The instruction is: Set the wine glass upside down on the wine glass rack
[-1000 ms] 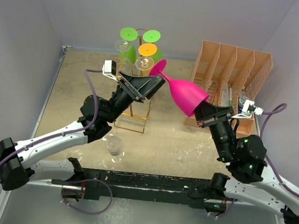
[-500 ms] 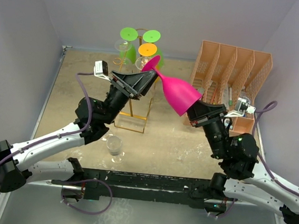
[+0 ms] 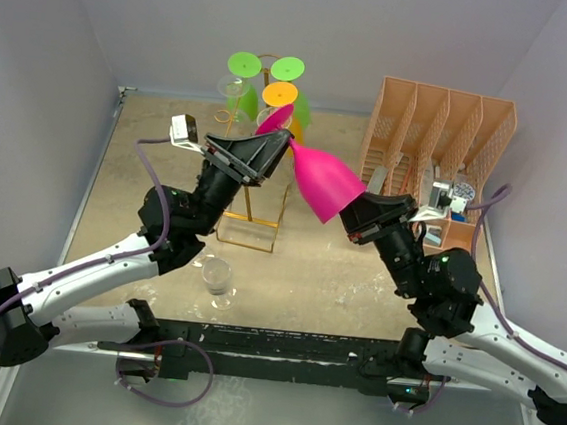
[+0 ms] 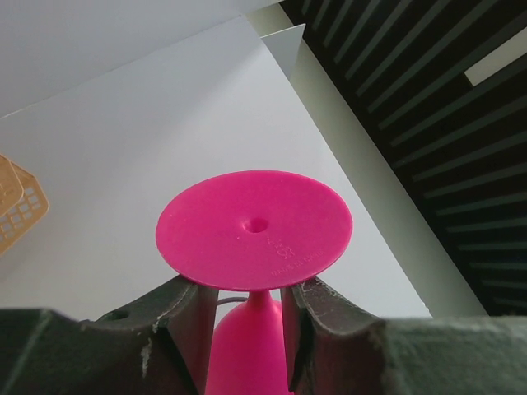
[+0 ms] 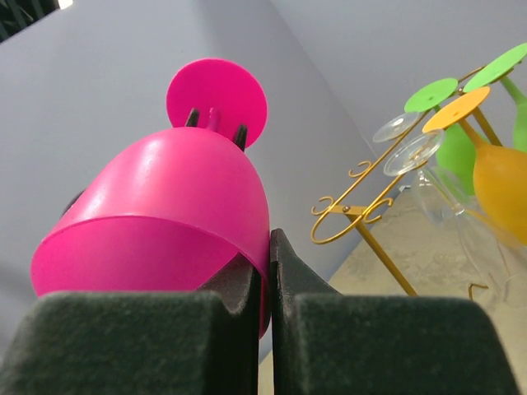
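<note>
Pinching the rim of the pink glass [image 3: 319, 179], the right hand [image 3: 352, 214] has its fingers [image 5: 235, 288] closed together on the bowl's wall, one inside and one outside. The glass is in the air above the table [image 3: 142, 174], tilted, with its foot pointing up and away toward the back left and its open mouth toward the right arm. The left hand [image 3: 288, 145] meets it at the other end. Its fingers [image 4: 185, 317] stand apart on either side of the stem, just under the round foot. A sliver of gap shows on one side, so they straddle the stem without clamping it. The gold rack [image 5: 356, 212] stands behind the left hand, near the foot of the pink glass but not touching it. Green [image 3: 245, 65], orange [image 3: 280, 94] and clear glasses [image 5: 414, 153] hang upside down on it. A peach organizer [image 3: 443, 117] stands at the back right. Another clear glass [image 3: 217, 276] stands upright on the table beside the left arm.
</note>
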